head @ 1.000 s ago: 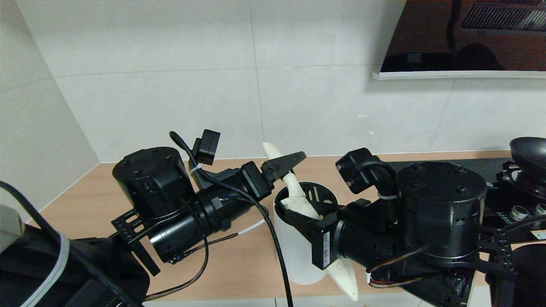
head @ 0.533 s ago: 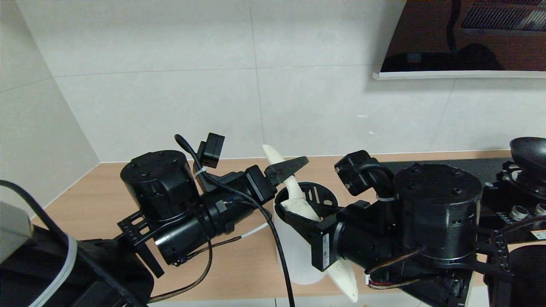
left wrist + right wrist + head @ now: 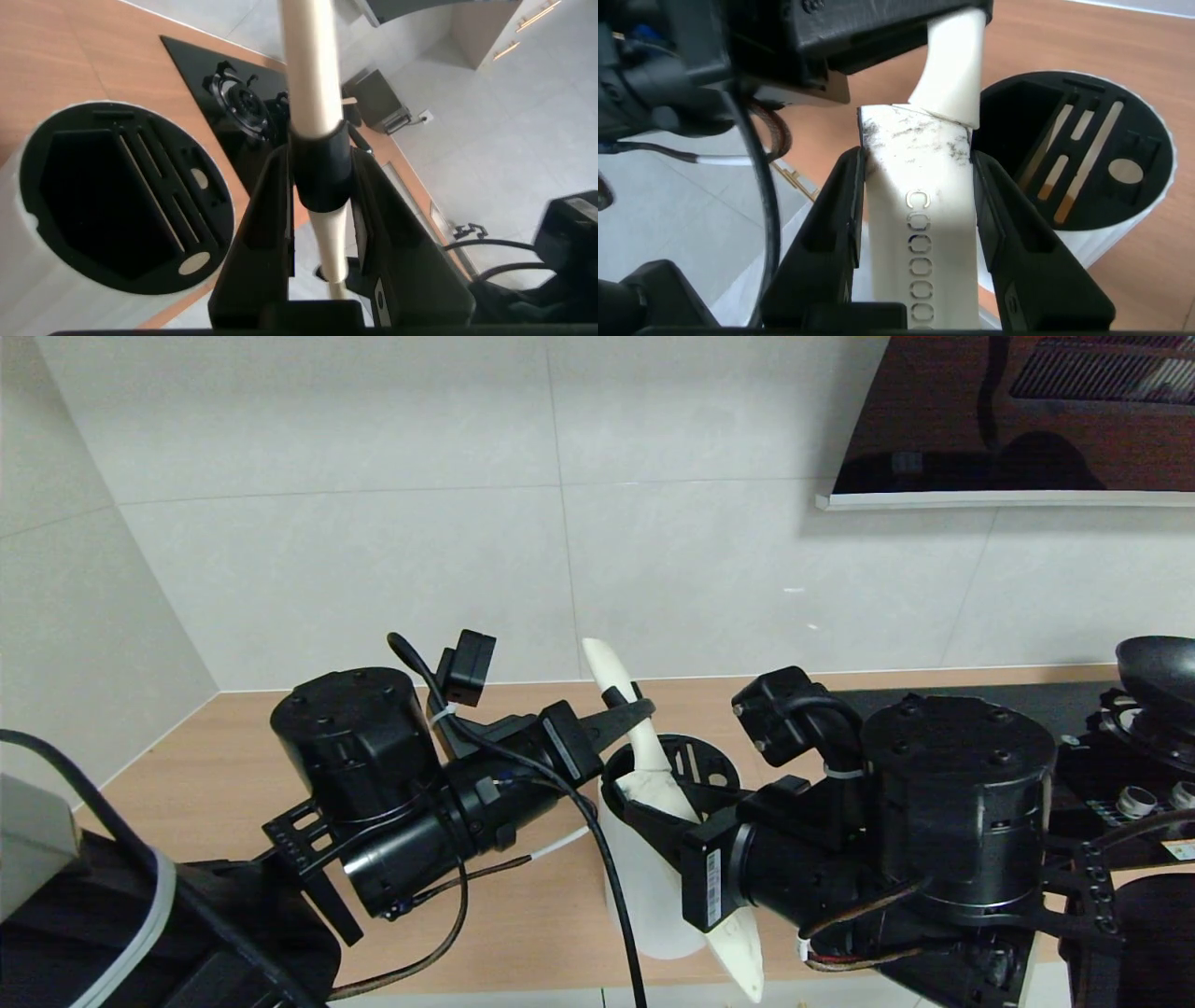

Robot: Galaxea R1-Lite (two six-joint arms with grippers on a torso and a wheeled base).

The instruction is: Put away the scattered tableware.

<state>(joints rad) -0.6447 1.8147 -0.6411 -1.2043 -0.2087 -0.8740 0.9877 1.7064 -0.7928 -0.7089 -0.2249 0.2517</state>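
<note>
Left pincer (image 3: 320, 173) closed tight on the thin handle of the white knife (image 3: 609, 672); right pincer (image 3: 918, 187) clamped on its wide blade; both just above the white utensil holder (image 3: 644, 905) standing on the wooden table (image 3: 224, 756). From the head, blade tip hanging below the right pincer, in front of the holder wall; from the right wrist, a row of small holes in the blade; from the left wrist, narrow slots inside the black insert (image 3: 103, 201) of the holder.

The head view looks forward and down across the bench (image 3: 215, 756) to the wall (image 3: 373, 569). Both wrist views look down from close above the holder (image 3: 28, 261), sharing its slotted top with the head view.
</note>
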